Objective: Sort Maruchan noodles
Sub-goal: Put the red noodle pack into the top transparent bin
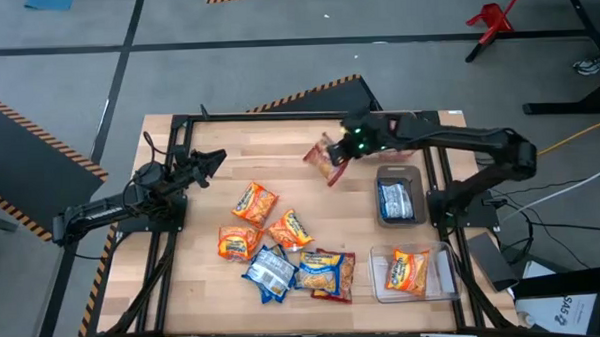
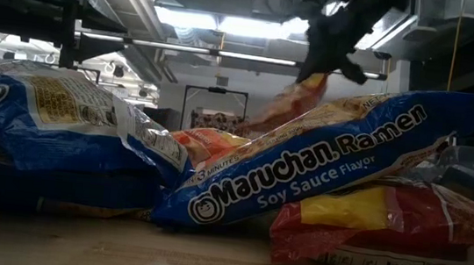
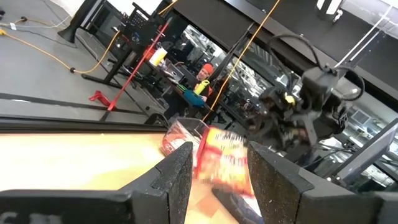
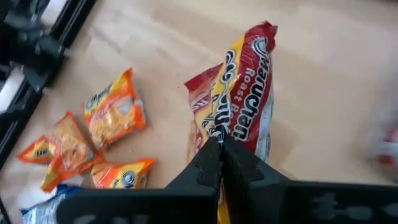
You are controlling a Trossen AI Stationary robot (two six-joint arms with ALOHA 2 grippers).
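A dark red Maruchan packet, labelled roast flavour in the right wrist view, hangs above the wooden table at about 1 o'clock from the table's centre. The right gripper is clamped on one edge of it, its fingers pressed together over the wrapper, and the packet droops from them clear of the wood.

At 7 o'clock from the held packet lies the loose pile: three orange packets, two blue-and-yellow packets and a dark red packet, several overlapping. The low view shows a blue soy sauce packet resting across a red one.

At 3 o'clock of the pile, a clear bin holds a blue packet; a second clear bin at 4 o'clock holds an orange packet.

The left gripper waits at 9 o'clock, raised, its fingers spread apart and holding nothing.
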